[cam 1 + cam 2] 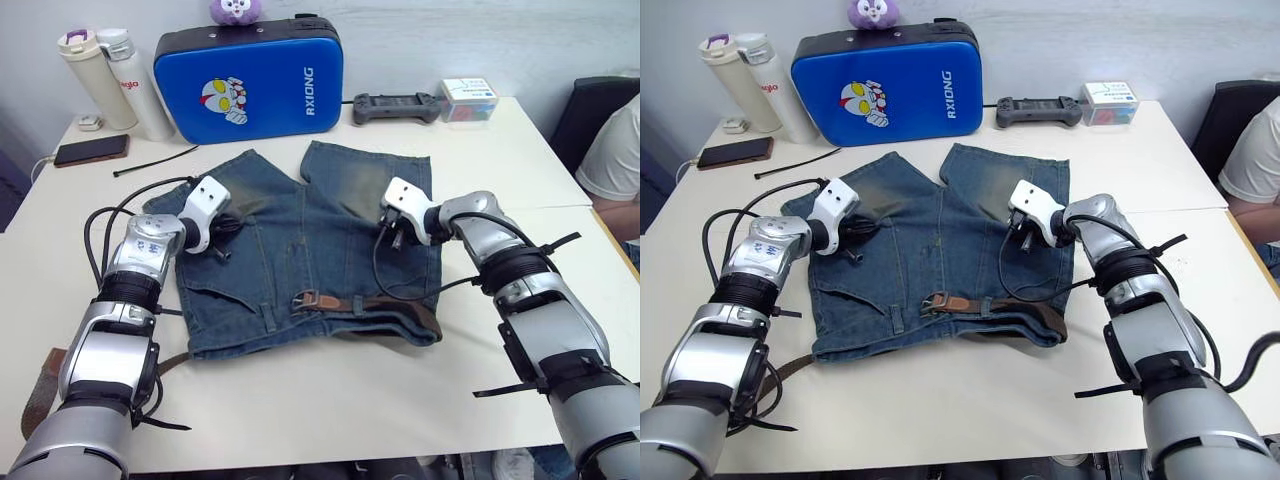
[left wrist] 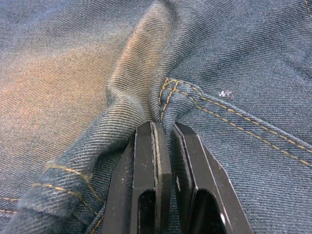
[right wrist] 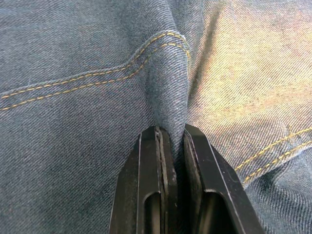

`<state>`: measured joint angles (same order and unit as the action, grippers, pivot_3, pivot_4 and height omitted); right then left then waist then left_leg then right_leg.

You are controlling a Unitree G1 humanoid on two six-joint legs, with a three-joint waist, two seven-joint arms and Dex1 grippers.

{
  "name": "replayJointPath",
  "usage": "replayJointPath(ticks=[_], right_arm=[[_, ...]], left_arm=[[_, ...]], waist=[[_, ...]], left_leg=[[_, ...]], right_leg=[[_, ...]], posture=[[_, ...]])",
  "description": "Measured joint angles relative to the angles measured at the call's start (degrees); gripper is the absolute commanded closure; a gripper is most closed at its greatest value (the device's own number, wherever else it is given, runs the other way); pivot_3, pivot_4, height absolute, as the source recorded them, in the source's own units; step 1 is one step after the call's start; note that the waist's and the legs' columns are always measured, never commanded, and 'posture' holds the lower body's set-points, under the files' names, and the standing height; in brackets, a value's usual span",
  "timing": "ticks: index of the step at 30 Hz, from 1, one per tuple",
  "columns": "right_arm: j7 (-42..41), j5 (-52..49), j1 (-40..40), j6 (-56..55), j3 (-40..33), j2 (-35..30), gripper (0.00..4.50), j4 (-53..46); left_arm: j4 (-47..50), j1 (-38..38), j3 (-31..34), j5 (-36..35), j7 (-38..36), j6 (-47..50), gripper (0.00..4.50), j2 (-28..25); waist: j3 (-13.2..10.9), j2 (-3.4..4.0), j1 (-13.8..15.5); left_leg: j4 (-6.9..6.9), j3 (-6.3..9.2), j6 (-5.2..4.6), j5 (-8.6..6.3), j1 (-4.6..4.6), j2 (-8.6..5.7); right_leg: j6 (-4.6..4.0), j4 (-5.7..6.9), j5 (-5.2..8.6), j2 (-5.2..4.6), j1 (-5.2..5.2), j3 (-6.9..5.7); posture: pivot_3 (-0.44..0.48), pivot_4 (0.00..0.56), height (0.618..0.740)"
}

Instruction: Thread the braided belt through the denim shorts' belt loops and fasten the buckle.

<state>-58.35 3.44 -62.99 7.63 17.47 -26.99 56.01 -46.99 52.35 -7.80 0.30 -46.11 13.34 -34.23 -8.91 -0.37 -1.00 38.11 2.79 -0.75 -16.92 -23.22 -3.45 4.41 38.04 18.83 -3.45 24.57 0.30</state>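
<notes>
The white counter [image 1: 330, 400] is carrying the denim shorts [image 1: 310, 250], which are lying flat at its centre with the legs pointing to 12 o'clock and the waistband toward 6 o'clock. Along that waistband the braided belt [image 1: 375, 303] is running with its long axis from 9 to 3 o'clock, already sitting in the loops on the right half, with the buckle [image 1: 303, 299] near the middle. More brown strap is trailing off the shorts' 7 o'clock corner.

The left tool [image 2: 163, 129] is pinching a fold of denim on the left leg, fingers closed on the cloth. The right tool [image 3: 173, 134] is doing the same on the right leg.

From both tools the belt is lying toward 6 o'clock; the right tool looks nearer to the threaded stretch, the left to the loose tail.
</notes>
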Motion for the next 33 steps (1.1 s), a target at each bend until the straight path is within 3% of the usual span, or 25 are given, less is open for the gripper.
replayJointPath(ticks=[4, 5, 8, 9, 10, 16, 18, 20, 25, 33], right_arm=[[0.0, -0.1, -0.4, -0.3, -2.3, 0.0, 2.7, 2.8], [0.1, -0.1, -0.8, -0.4, -2.8, 0.0, 2.0, 3.8], [0.0, 0.0, -1.1, -1.2, -3.1, 0.0, 0.99, 4.8], [-0.6, 0.1, -1.3, -1.3, -3.5, -0.3, 0.29, 4.9], [-0.8, 0.1, -1.4, -1.3, -3.6, -0.4, 0.01, 4.9], [-6.0, -0.9, -2.1, 1.5, -5.1, -3.5, 0.0, 0.1], [-12.2, -3.7, -1.0, 4.7, -6.1, -6.6, 0.0, -8.2], [-20.8, -9.7, 6.8, 12.3, -6.9, -12.5, 0.0, -28.7], [-22.9, -15.9, 21.5, 25.0, -6.3, -16.3, 0.0, -53.6], [-20.1, -24.4, 27.7, 38.2, -6.0, -18.1, 0.0, -72.4]], left_arm=[[3.6, -2.3, 0.0, -0.2, -4.0, 1.1, 2.78, -0.7], [3.6, -2.3, 0.5, -0.4, -4.4, 1.8, 2.14, -0.7], [3.4, -2.3, 1.2, -0.5, -4.1, 2.1, 1.2, -0.6], [3.4, -2.3, 1.8, -0.5, -3.9, 2.3, 0.56, -0.6], [3.4, -2.3, 1.9, -0.6, -3.9, 2.4, 0.18, -0.6], [7.7, -2.7, 4.3, -3.8, -8.1, 7.2, 0.07, -3.1], [15.3, -4.4, 6.2, -7.6, -12.8, 11.7, 0.07, -6.1], [31.9, -10.8, 6.8, -14.4, -20.7, 19.9, 0.07, -11.3], [50.2, -19.7, 6.5, -21.5, -24.8, 30.0, 0.07, -15.0], [63.7, -27.3, 9.0, -29.8, -24.9, 36.6, 0.07, -17.6]], waist=[[0.0, 0.01, -0.1], [0.0, 0.02, -0.3], [0.0, 0.02, -0.5], [0.0, 0.01, -0.6], [0.0, 0.01, -0.6], [0.0, 0.03, -0.7], [-0.1, 0.06, -0.8], [-0.1, 0.08, -0.7], [-0.1, 0.07, -0.4], [-0.1, 0.05, -0.3]], left_leg=[[0.01, 0.01, -0.01, 0.0, 0.02, 0.0], [0.02, 0.0, -0.01, 0.0, 0.02, 0.0], [0.01, 0.0, -0.01, 0.0, 0.01, 0.0], [0.01, 0.0, -0.01, 0.01, 0.01, 0.0], [0.01, 0.0, -0.01, 0.0, 0.01, 0.0], [-0.01, -0.01, -0.01, 0.01, -0.1, 0.03], [-0.07, -0.01, -0.01, 0.0, -0.11, 0.07], [-0.13, 0.09, -0.01, -0.14, -0.05, 0.17], [0.03, 0.05, -0.06, -0.19, -0.09, 0.16], [-0.05, 0.02, -0.05, -0.12, -0.04, 0.18]], right_leg=[[0.0, 0.0, 0.0, -0.01, -0.03, 0.0], [0.0, 0.01, 0.0, -0.01, -0.03, 0.01], [0.0, 0.02, 0.0, 0.0, -0.02, 0.01], [0.0, 0.03, 0.0, 0.0, -0.01, 0.01], [0.0, 0.02, 0.0, 0.0, 0.0, 0.01], [0.0, 0.02, 0.0, 0.01, 0.1, 0.02], [0.0, -0.06, 0.0, 0.02, 0.1, 0.03], [0.0, -0.08, 0.0, 0.08, 0.03, 0.01], [0.0, -0.18, 0.0, 0.07, -0.05, 0.07], [-0.01, -0.18, 0.01, 0.08, -0.04, 0.11]], posture=[[0.0, 0.15, 0.74], [0.0, 0.15, 0.74], [0.0, 0.15, 0.74], [0.0, 0.15, 0.74], [0.0, 0.15, 0.74], [0.0, 0.15, 0.74], [0.0, 0.15, 0.74], [0.0, 0.15, 0.74], [0.0, 0.15, 0.74], [0.0, 0.15, 0.74]])
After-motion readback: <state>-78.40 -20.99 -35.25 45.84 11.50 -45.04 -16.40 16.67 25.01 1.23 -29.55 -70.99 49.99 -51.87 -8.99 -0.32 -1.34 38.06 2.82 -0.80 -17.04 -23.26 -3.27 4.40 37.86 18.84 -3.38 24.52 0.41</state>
